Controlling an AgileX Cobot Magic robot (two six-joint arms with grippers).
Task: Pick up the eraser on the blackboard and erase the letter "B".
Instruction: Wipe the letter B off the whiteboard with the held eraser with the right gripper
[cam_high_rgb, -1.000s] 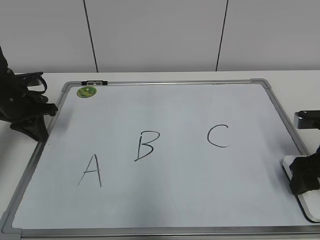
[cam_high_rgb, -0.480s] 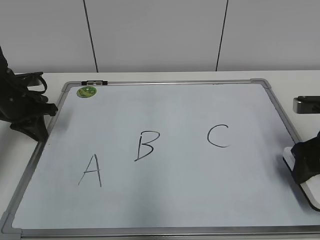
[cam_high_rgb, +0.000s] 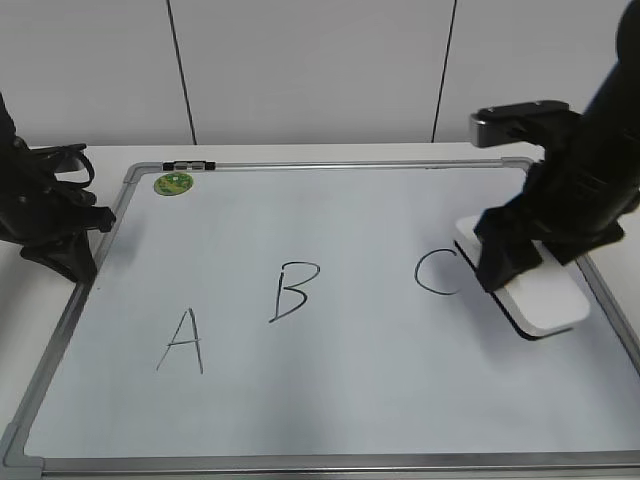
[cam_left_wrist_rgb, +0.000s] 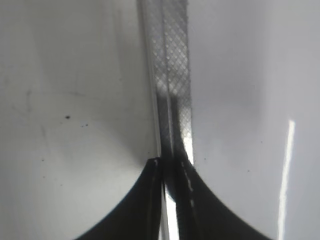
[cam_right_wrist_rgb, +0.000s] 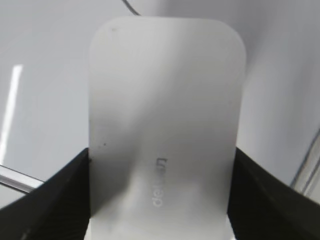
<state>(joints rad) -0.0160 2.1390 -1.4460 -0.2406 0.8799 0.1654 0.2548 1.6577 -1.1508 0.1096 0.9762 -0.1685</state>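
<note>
blackboard (cam_high_rgb: 330, 400) flat on table, A/B/C intact | right gripper (cam_high_rgb: 515, 262) pinching eraser (cam_high_rgb: 545, 295) by its long sides, held over board's right side just right of the "C" (cam_high_rgb: 437, 272) | left gripper (cam_high_rgb: 62, 250) parked at board's left frame, fingers pressed together | letter "B" (cam_high_rgb: 293, 290) mid-board, well left of eraser

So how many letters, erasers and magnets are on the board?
Letters: 3, the "A", the letter "B" and the "C"
Erasers: 1, the eraser, held by the right gripper
Magnets: 1, the green magnet
Total: 5
</note>
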